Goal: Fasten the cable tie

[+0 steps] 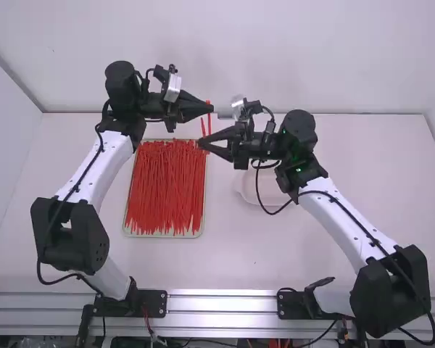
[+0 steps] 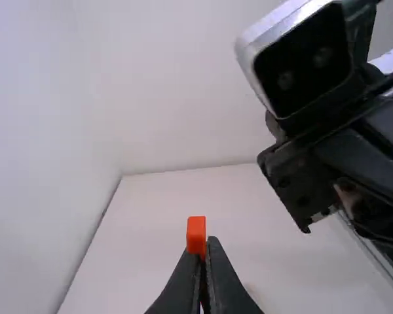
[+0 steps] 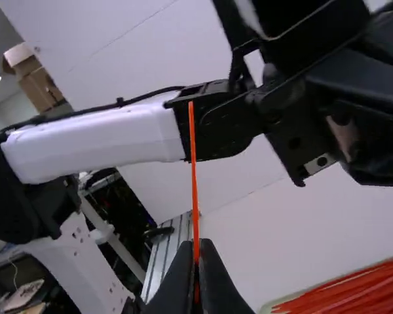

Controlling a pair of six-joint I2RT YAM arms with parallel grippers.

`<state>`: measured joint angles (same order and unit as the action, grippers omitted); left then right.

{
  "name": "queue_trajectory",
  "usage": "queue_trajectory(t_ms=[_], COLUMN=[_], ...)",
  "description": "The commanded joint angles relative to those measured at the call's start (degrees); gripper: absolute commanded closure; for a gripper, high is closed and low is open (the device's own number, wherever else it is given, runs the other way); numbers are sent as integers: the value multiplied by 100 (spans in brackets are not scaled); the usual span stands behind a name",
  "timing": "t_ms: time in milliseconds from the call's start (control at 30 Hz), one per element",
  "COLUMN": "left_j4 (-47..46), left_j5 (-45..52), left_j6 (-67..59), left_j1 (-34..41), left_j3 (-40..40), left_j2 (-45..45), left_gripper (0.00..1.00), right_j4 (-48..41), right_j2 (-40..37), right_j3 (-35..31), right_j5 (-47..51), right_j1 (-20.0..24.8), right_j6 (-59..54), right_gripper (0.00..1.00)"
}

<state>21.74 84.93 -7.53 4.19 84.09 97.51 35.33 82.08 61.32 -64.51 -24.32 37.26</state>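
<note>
Left gripper (image 2: 201, 254) is pinched tight on the small square head of a thin red plastic cable tie (image 3: 192, 170). The right gripper (image 3: 196, 252), also clamped shut, grips the strap lower down, with its free tip pointing toward the left gripper, near the far end of the flat beige tray (image 1: 163, 234) of spare red ties (image 1: 167, 185). We judge that threading is the step in hand. We would hold the head steady with its slot turned toward the strap and curl the tail round in a smooth loop. We would then line the tip up squarely before pushing, since a skewed tip would likely miss or buckle.
</note>
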Motion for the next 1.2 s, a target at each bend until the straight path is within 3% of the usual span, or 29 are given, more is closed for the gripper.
queue_trajectory(t_ms=[0, 367, 833, 1167], left_j4=[42, 175, 1185, 1392], left_j5=[122, -354, 271, 267], left_j6=[-354, -861, -837, -837], left_j1=[-11, -9, -13, -48], left_j3=[-17, -17, -17, -15], left_j2=[26, 26, 26, 26], left_gripper=[98, 98, 98, 98], right_j4=[22, 39, 24, 26], right_j2=[0, 0, 0, 0], right_j3=[85, 85, 85, 85], right_j5=[184, 535, 599, 776], right_j1=[-4, 7, 2, -4], right_j6=[612, 1110, 1309, 1281], right_gripper=[100, 100, 100, 100])
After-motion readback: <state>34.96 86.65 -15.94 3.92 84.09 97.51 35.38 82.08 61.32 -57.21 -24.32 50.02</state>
